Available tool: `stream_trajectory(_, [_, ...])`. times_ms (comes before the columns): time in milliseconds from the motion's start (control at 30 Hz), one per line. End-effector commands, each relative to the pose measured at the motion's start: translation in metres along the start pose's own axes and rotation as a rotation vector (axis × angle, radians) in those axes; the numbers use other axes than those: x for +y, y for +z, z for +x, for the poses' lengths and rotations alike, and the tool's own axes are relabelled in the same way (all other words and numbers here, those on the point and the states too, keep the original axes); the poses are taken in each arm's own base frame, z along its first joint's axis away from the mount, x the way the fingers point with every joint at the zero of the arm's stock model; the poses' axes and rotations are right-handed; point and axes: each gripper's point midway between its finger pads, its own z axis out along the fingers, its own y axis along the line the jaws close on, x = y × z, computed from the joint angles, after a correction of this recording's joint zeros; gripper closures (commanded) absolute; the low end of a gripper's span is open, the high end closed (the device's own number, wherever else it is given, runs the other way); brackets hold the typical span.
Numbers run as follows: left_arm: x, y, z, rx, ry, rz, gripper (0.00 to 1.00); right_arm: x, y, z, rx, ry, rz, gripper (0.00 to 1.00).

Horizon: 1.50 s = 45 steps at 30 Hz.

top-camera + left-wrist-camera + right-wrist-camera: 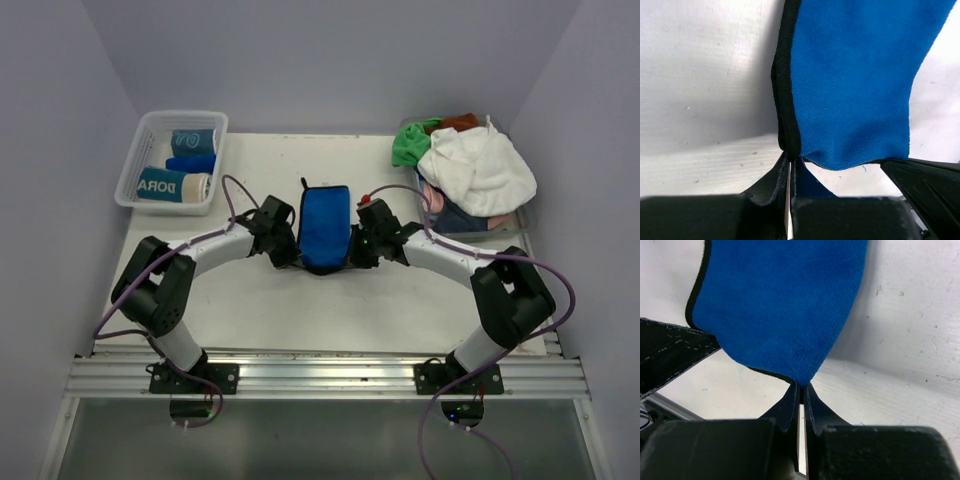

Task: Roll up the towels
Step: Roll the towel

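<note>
Blue towel point(325, 225) | left tool point(790, 158), right tool point(801, 388) clamped on corners (basket point(128, 176): top view only)

The blue towel point(850, 85) is matt, fuzzy cloth, perhaps microfibre.

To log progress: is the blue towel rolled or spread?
Spread: blue towel is a flat sheet; left gripper, right gripper pinch its corners.

Lab rig: walled table point(300, 310), aluminium rail point(330, 375)
</note>
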Motion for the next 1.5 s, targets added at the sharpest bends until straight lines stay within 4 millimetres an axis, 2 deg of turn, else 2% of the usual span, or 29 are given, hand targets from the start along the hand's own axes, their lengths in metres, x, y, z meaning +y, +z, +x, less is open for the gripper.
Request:
stream_trajectory(0, [-0.018,-0.016,-0.024,-0.057,0.007,0.048,1.00,0.016,-0.012,-0.027,-0.065,-0.023,-0.030,1.00])
stream_trajectory(167, [-0.031,-0.020,-0.034,-0.060,0.000,0.062,1.00,0.021,-0.012,-0.038,-0.077,-0.034,-0.026,1.00])
stream_trajectory(300, [-0.034,-0.016,-0.040,-0.050,-0.011,0.069,1.00,0.021,-0.009,-0.049,-0.090,-0.036,-0.015,1.00])
stream_trajectory(433, [-0.035,-0.011,-0.057,-0.062,-0.028,0.073,1.00,0.021,-0.003,-0.059,-0.095,-0.039,-0.008,1.00])
stream_trajectory(467, [-0.040,-0.011,-0.061,-0.057,-0.026,0.089,1.00,0.023,-0.002,-0.065,-0.101,-0.039,-0.011,1.00])
stream_trajectory(600, [-0.042,0.002,-0.070,-0.033,-0.026,0.085,1.00,0.022,0.009,-0.074,-0.087,-0.028,-0.005,1.00])
stream_trajectory(767, [-0.049,0.008,-0.087,-0.050,-0.030,0.088,1.00,0.019,0.019,-0.088,-0.086,0.000,0.000,1.00])
stream_trajectory(1100, [-0.037,0.042,-0.106,-0.023,-0.048,0.054,1.00,0.002,0.053,-0.106,-0.047,0.049,0.030,1.00])
stream_trajectory(1167, [-0.035,0.041,-0.111,-0.039,-0.043,0.051,0.94,-0.003,0.059,-0.107,-0.042,0.056,0.041,1.00])
stream_trajectory(1200, [-0.038,0.034,-0.114,-0.056,-0.026,0.057,0.85,-0.003,0.060,-0.108,-0.048,0.065,0.042,1.00])
stream_trajectory(1233, [-0.038,0.030,-0.113,-0.065,-0.016,0.057,0.80,-0.003,0.061,-0.110,-0.058,0.066,0.035,0.98])
stream_trajectory(1267, [-0.037,0.025,-0.115,-0.084,-0.007,0.053,0.73,-0.004,0.063,-0.109,-0.057,0.067,0.036,0.95])
stream_trajectory(1300, [-0.044,0.011,-0.119,-0.118,0.021,0.072,0.63,-0.004,0.062,-0.110,-0.058,0.067,0.034,0.87])
stream_trajectory(1333, [-0.040,0.007,-0.116,-0.125,0.033,0.063,0.56,-0.002,0.062,-0.112,-0.060,0.066,0.024,0.82])
stream_trajectory(1367, [-0.039,0.002,-0.117,-0.143,0.042,0.053,0.55,-0.001,0.061,-0.112,-0.063,0.060,0.021,0.74])
stream_trajectory(1400, [-0.041,-0.008,-0.117,-0.157,0.063,0.061,0.54,0.001,0.057,-0.115,-0.075,0.057,0.014,0.70])
stream_trajectory(1467, [-0.040,-0.012,-0.111,-0.157,0.080,0.055,0.54,0.003,0.051,-0.119,-0.103,0.050,0.003,0.63])
